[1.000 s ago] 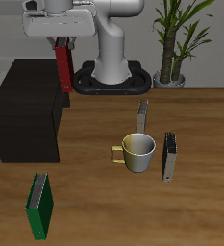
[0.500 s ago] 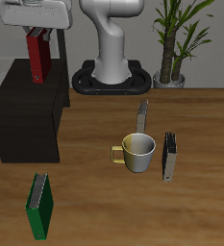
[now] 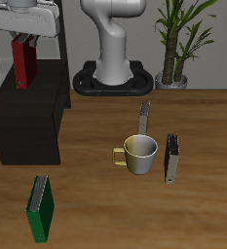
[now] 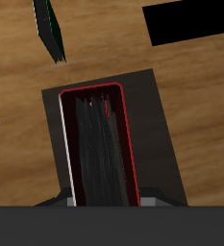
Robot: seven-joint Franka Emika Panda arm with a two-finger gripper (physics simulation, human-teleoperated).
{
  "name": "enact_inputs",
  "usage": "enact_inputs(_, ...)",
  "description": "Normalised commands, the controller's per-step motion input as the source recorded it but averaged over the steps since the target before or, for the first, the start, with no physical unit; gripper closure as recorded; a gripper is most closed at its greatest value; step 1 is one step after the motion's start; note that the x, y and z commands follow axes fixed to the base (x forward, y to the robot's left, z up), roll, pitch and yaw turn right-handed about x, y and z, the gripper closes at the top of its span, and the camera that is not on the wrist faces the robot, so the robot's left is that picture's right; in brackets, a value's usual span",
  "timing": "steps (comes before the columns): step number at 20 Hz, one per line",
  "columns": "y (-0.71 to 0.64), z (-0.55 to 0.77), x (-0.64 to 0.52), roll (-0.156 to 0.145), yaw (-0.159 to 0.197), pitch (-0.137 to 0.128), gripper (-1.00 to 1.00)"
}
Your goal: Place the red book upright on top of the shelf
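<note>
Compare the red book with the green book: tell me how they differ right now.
The red book hangs upright in the claw, above the shelf; the green book stands on the table near its front edge. The red book is gripped; the green one is untouched. Both are thin hardcovers.

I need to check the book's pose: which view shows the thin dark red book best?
The exterior view: the thin dark red book hangs upright in the tool above the low black shelf. The wrist view shows only its page edge, seen end-on.
</note>
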Motion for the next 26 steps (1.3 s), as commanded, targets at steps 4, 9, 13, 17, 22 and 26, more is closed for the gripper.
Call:
enact_inputs(4, -0.18, -0.25, 0.08, -0.04, -0.016, 0.017, 1.0)
enact_inputs(9, -0.09, -0.15, 0.0, -0.036, -0.002, 0.002, 1.0)
enact_inputs(13, -0.03, -0.2, 0.04, -0.029, -0.038, 0.055, -1.0)
enact_inputs(17, 0.08, -0.05, -0.01, 0.017, 0.019, 0.007, -1.0)
enact_inputs(22, 0.04, 0.04, -0.06, 0.0, 0.003, 0.0, -1.0)
enact_inputs(26, 0.07, 0.0, -0.07, -0.006, 0.011, 0.006, -1.0)
